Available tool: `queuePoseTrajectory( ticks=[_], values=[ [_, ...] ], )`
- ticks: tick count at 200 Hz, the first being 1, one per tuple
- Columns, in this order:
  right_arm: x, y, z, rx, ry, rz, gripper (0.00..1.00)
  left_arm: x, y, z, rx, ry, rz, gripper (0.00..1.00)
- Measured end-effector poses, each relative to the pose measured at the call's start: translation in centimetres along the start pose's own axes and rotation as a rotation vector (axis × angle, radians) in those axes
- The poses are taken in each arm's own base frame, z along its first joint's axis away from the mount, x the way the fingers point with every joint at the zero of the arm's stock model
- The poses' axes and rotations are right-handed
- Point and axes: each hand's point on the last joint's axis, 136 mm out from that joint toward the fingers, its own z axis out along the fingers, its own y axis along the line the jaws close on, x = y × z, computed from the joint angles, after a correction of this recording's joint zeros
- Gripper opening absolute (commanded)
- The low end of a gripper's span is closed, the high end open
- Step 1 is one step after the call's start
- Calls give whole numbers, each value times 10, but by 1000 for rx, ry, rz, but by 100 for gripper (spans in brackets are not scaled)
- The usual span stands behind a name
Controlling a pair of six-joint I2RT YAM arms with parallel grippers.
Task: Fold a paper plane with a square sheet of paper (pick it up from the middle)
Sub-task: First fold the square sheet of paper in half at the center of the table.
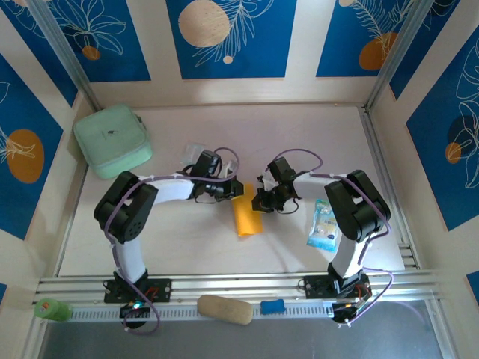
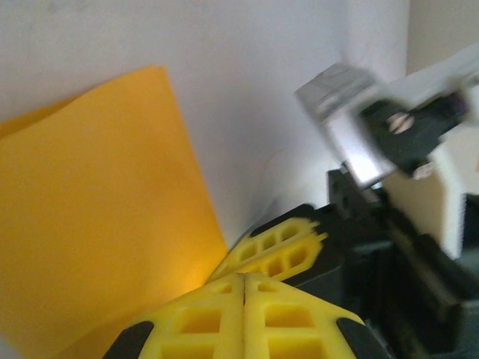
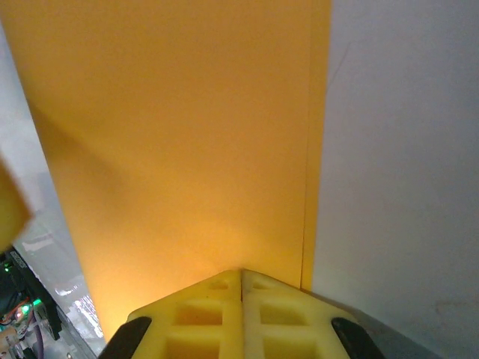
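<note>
Where the pressed-together tips met the paper was hidden, so I cannot tell if either pinched it. The left gripper [image 2: 243,280] and right gripper [image 3: 241,277] each had 2 fingers closed flush. The square sheet of paper [image 3: 179,134], orange-yellow and folded to a narrow strip, spread just ahead of both tips.

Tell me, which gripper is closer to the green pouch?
Left. The left gripper is at the paper on the side facing the pouch; the right gripper is across the paper, farther away.
</note>
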Motion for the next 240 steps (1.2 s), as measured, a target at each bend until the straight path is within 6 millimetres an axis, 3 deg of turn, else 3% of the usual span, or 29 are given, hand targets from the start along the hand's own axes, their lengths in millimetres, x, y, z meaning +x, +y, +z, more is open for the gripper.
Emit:
queuePoseTrajectory(
  ticks=[61, 95, 158, 209, 240],
  values=[
    [0, -1, 0, 0, 0, 17, 0, 9, 26, -3, -36, 13, -27, 0],
    [0, -1, 0, -9, -3, 23, 0, 17, 52, -3, -92, 21, -30, 0],
    [1, -1, 0, -12, -10, 23, 0, 12, 51, -6, -115, 28, -10, 3],
    [0, -1, 0, -13, -11, 27, 0, -18, 28, -10, -81, -25, 24, 2],
    [1, -2, 0, -14, -11, 30, 0, -20, 44, -5, -106, -20, -9, 2]
  ],
)
